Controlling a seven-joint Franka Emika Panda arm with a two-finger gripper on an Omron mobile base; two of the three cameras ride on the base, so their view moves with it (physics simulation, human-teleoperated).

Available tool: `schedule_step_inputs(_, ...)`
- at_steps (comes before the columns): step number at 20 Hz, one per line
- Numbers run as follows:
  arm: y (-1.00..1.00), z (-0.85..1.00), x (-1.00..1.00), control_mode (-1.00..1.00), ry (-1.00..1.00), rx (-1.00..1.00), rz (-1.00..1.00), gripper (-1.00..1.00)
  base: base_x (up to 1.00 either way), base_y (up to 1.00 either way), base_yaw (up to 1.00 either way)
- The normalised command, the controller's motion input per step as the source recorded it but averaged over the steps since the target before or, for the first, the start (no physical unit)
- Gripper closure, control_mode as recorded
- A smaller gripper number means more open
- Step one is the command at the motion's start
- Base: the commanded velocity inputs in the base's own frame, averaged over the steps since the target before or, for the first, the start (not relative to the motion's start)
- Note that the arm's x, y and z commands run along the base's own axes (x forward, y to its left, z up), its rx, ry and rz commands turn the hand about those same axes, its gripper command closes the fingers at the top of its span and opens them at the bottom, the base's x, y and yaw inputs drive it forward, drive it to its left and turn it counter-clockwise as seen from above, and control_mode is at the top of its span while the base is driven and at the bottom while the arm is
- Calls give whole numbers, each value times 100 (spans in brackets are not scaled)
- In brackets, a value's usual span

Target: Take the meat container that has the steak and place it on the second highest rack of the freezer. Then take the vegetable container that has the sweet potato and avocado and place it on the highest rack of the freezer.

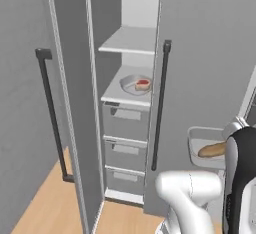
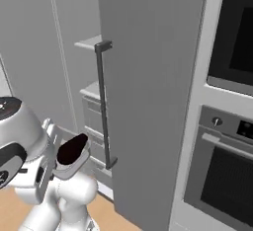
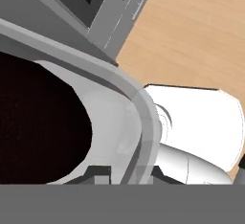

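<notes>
The freezer (image 1: 125, 128) stands open. On its lower flat shelf (image 1: 114, 96) sits the meat container (image 1: 129, 84), a grey rounded dish with the steak (image 1: 143, 84) in it. The highest rack (image 1: 131, 41) is bare. My gripper (image 3: 127, 173) is shut on the rim of the vegetable container (image 3: 139, 108), held in the air to the right of the freezer. The avocado (image 3: 38, 122) fills the tray's near side as a dark lump. From the left base view the vegetable container (image 1: 205, 143) shows the sweet potato (image 1: 212, 150). The right base view shows the avocado (image 2: 73, 148) beside my arm.
The freezer's right door panel with its long black bar handle (image 1: 160, 105) stands between the tray and the shelves. The left door (image 1: 70, 103) is swung open, with another black handle (image 1: 52, 113). A wall oven (image 2: 222, 175) is at the right. Wooden floor (image 1: 55, 208) lies below.
</notes>
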Motion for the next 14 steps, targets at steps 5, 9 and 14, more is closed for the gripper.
schedule_step_inputs(5, 0, 0, 0, 100, 0, 0, 0, 100, 4, 74, -64)
schedule_step_inputs(9, 0, 0, 0, 100, 0, 0, 0, 100, 4, 72, -9)
schedule_step_inputs(14, 0, 0, 0, 100, 0, 0, 0, 100, 18, 31, 13)
